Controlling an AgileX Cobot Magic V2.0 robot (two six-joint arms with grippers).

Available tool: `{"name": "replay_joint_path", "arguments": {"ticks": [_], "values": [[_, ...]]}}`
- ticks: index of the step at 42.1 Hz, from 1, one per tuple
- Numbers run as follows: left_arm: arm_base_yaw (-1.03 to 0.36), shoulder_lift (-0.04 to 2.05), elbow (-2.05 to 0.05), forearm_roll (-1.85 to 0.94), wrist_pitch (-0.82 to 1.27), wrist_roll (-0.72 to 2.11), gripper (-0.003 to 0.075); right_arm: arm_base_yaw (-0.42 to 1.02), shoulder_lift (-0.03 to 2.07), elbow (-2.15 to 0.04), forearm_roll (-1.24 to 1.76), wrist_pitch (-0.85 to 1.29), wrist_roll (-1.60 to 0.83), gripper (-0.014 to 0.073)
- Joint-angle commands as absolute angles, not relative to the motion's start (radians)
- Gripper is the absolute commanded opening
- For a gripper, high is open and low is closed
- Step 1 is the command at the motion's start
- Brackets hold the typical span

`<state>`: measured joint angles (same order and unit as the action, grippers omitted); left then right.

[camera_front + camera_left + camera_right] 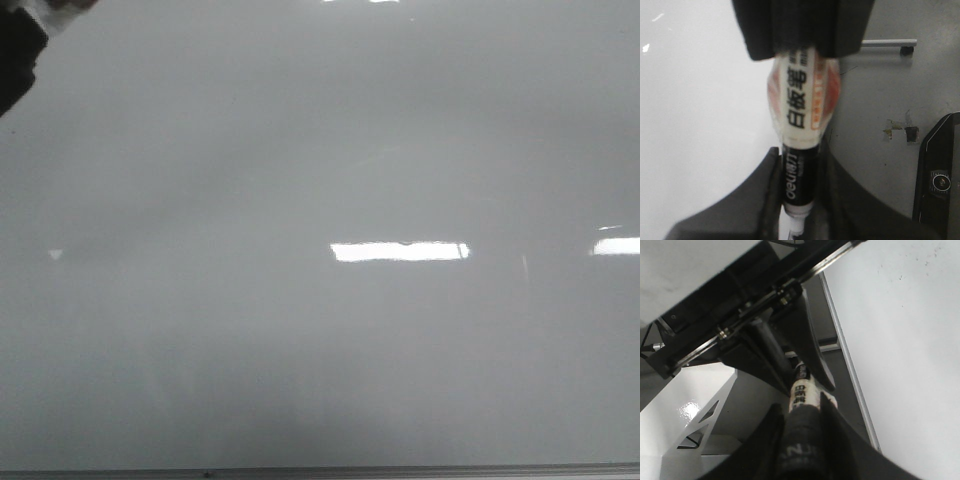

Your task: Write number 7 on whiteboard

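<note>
The whiteboard (300,350) fills the front view, glossy pale grey, with light bars reflected in it and a thin metal edge strip (320,471) along the near side. No number 7 or other marker line shows on it. A whiteboard marker (802,100), white with Chinese print and a black band, is held off the board's edge by both grippers. My left gripper (800,152) is shut on its black band. My right gripper (801,405) is shut on the marker's black cap end (800,432). The board also shows in the right wrist view (910,340).
A dark part of an arm (18,50) pokes into the far left corner of the front view. Beside the board there is grey floor with a black device (937,170) and a metal bar (888,43). A white metal bracket (695,425) stands near the right arm.
</note>
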<state>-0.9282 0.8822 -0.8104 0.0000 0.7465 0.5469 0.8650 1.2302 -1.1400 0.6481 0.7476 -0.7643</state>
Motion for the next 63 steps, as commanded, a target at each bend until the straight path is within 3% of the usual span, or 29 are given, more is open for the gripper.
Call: {"name": "replay_joint_path", "arguments": {"ticks": [1, 11, 17, 20, 23, 29, 31, 50, 63], "values": [[-0.934, 0.858, -0.848, 0.000, 0.657, 0.549, 0.0134, 0.867, 1.212, -1.176, 0.695, 0.720, -0.773, -0.0068], [-0.934, 0.755, -0.848, -0.007, 0.664, 0.538, 0.0522, 0.790, 1.212, -1.174, 0.695, 0.698, -0.773, -0.0068], [-0.934, 0.660, -0.827, -0.007, 0.701, 0.485, 0.0542, 0.706, 1.210, -1.169, 0.695, 0.705, -0.773, -0.0068], [-0.934, 0.599, -0.793, -0.007, 0.721, 0.449, 0.0510, 0.653, 1.209, -1.156, 0.695, 0.705, -0.773, -0.0068], [-0.934, 0.519, -0.734, -0.007, 0.723, 0.402, 0.0402, 0.595, 1.198, -1.107, 0.695, 0.664, -0.773, -0.0068], [-0.934, 0.391, -0.627, -0.037, 0.723, 0.359, 0.0050, 0.546, 1.148, -0.976, 0.728, 0.486, -0.772, -0.0068], [-0.934, 0.371, -0.603, -0.055, 0.723, 0.359, -0.0019, 0.546, 1.135, -0.938, 0.760, 0.426, -0.772, -0.0068], [-0.934, 0.367, -0.587, -0.084, 0.700, 0.359, -0.0020, 0.546, 1.164, -0.911, 0.821, 0.275, -0.772, -0.0068], [-0.934, 0.367, -0.587, -0.084, 0.700, 0.359, -0.0020, 0.546, 1.435, -1.139, 0.872, 0.280, -0.772, -0.0068]]}}
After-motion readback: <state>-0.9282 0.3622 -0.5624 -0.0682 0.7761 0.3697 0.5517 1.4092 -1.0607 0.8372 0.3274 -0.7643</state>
